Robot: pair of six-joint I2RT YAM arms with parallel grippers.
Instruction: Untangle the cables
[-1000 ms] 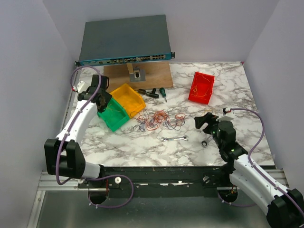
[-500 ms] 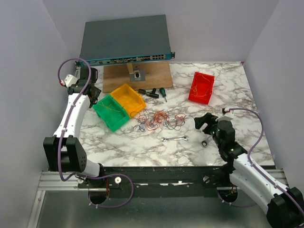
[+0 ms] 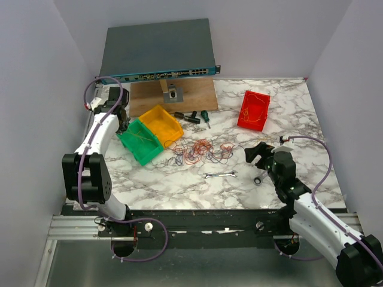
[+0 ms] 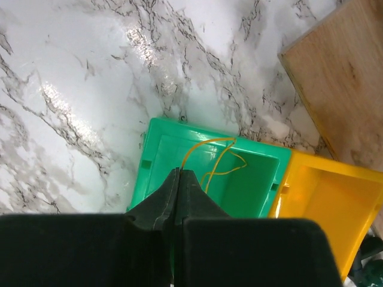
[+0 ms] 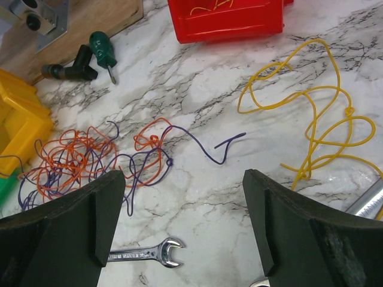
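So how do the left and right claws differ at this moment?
The left claw is shut, jaws pressed together; the right claw is open wide. The left claw hangs above the rim of the green bin, which holds a yellow cable; the right claw hangs above the marble table, beside the tangled cables. Both are black.

White marble-pattern tabletop (image 3: 299,113) w/ grey veins. Flat brown wooden board (image 3: 191,95) at 11–12, by far edge. Red plastic bin (image 3: 242,116) at 2. Yellow plastic bin (image 3: 173,128) at 10, touching green plastic bin (image 3: 146,156) at 9. Green-handled screwdriver (image 3: 204,118) & black L-shaped tool (image 3: 190,117) near board, approx 12. Tangle of thin orange & purple wires (image 3: 200,152) at centre. Loose yellow wire (image 5: 349,111) at 3, apart from tangle. Silver open-end wrench (image 3: 219,175) at 6, near tangle.
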